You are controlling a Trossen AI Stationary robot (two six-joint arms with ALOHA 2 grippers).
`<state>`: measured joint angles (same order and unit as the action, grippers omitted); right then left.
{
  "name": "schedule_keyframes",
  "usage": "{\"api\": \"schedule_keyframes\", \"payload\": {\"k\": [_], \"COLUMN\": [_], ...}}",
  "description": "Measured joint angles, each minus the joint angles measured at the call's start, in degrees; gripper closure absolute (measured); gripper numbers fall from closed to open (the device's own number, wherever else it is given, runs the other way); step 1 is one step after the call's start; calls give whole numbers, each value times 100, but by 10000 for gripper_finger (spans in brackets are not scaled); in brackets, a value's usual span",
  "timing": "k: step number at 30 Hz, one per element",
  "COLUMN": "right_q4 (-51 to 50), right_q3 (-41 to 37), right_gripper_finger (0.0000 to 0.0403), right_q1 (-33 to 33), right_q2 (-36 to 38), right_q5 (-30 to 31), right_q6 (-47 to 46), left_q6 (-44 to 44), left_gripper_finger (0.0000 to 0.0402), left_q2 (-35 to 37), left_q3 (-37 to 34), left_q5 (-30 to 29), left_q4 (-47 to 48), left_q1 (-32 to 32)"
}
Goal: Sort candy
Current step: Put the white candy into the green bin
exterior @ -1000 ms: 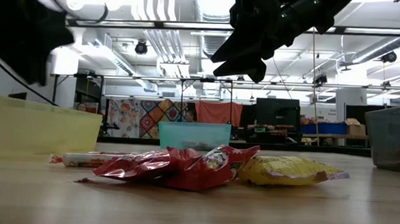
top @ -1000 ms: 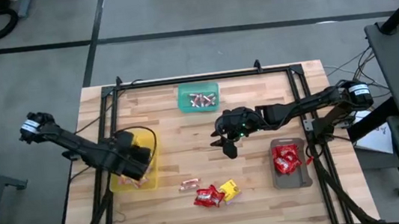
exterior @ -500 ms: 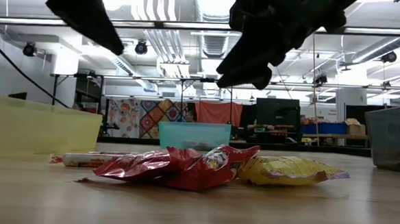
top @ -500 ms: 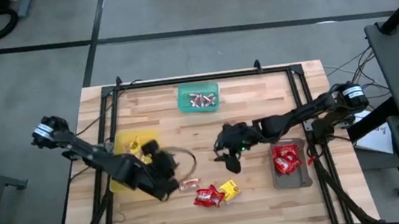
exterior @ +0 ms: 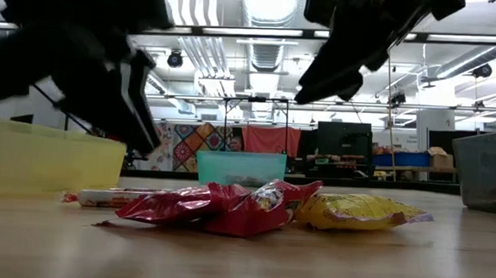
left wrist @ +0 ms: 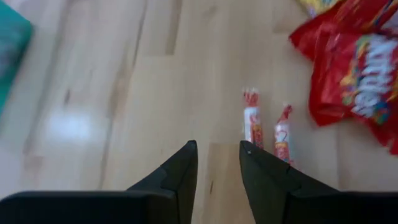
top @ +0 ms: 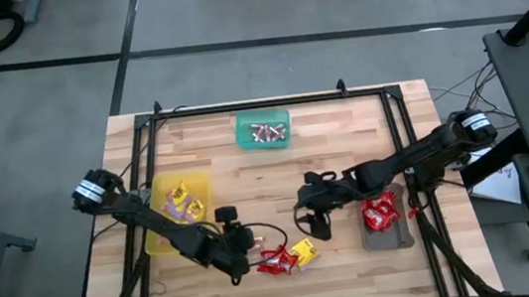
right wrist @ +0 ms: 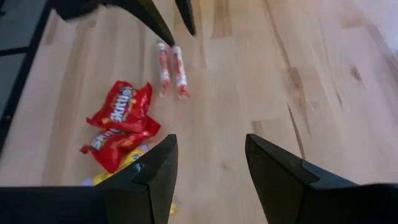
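Two pinkish twisted rolls lie side by side on the wooden table, just ahead of my left gripper, which is open and tipped down toward them, touching nothing. Red candy packets and a yellow packet lie in a small heap to the rolls' right. My right gripper hangs open above the table beside the heap, looking at the rolls and the red packets. In the high view my left gripper covers the rolls.
A yellow tray at the left holds yellow packets. A green tray at the far middle holds rolls. A grey tray at the right holds red packets. Black frame rails run along the table's far, left and right sides.
My left gripper has swung from above the yellow tray toward the table's right and near edge, rolling about its own line and coming down to the rolls. My right gripper has drifted toward the near edge, closer to the candy heap. The candy on the table has not moved.
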<state>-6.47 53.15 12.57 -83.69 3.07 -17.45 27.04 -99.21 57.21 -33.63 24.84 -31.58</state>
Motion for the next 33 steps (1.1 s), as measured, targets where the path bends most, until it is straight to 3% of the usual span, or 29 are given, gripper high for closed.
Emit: {"api": "schedule_keyframes", "payload": {"k": [3,16,28,33], "right_q4": [-1,-58,-36,-12], "right_q3": [1,1,1,1], "right_gripper_finger": [223,223,223,223], "right_q1": [56,143,143,143], "right_q2": [87,95,95,73], "right_q5": [11,11,159,161], "right_q6": [-7,-164,-220,-218], "left_q6": [-114,-602,-736,-472], "left_gripper_finger": [309,326,326,326], "left_q2": [-92,123,447,413], "left_q3": [-76,-1456,-1533,-1704], "left_q5": [132,1319,1377,1730], "left_q4": [-150,-2807,-2750,-2781], "left_q1": [79,547,539,539]}}
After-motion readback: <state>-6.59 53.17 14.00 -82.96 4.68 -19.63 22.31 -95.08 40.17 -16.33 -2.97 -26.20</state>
